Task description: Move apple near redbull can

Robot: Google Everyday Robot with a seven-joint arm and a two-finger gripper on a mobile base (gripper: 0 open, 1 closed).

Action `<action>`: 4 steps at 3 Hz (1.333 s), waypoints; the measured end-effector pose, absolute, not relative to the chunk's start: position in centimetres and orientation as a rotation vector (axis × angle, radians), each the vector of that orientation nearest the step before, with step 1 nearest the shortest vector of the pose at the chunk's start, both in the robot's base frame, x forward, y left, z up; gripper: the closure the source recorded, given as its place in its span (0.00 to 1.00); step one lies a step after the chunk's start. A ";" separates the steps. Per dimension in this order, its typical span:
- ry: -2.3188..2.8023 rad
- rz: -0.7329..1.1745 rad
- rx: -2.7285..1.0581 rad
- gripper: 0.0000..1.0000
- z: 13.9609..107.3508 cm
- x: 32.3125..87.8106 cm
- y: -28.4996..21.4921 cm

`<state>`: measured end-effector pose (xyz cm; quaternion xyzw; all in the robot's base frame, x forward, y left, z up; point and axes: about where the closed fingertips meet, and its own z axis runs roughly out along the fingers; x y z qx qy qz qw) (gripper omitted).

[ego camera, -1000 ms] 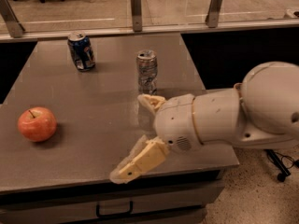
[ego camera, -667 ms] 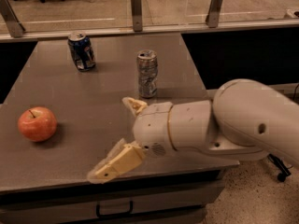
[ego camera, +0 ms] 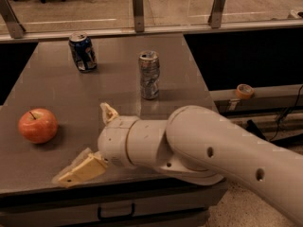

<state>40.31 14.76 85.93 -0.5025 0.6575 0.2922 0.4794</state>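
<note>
The red-orange apple [ego camera: 38, 125] sits on the grey table [ego camera: 57, 84] at the front left. The slim silver redbull can [ego camera: 149, 74] stands upright near the table's middle, to the right of and behind the apple. My gripper [ego camera: 85, 143] is at the front of the table, just right of the apple and apart from it. Its fingers are spread open and hold nothing; one fingertip [ego camera: 108, 111] points up and back, the other fingertip [ego camera: 78, 172] lies low near the front edge. The white arm [ego camera: 213, 160] reaches in from the right.
A shorter dark blue can [ego camera: 83, 52] stands at the back left of the table. A rail with metal posts [ego camera: 137, 4] runs along the far edge. The table drops off on the right, where a tape roll [ego camera: 244, 91] sits on a lower ledge.
The arm and gripper have moved left along the table's front, closer to the apple. The apple and both cans have not moved.
</note>
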 end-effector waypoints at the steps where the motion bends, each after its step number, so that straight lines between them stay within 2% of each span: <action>1: 1.618 0.638 -1.181 0.00 86.1 41.9 14.2; 2: 1.617 0.638 -1.182 0.00 86.1 41.9 14.3; 4: 1.571 0.689 -1.189 0.00 86.3 42.0 18.7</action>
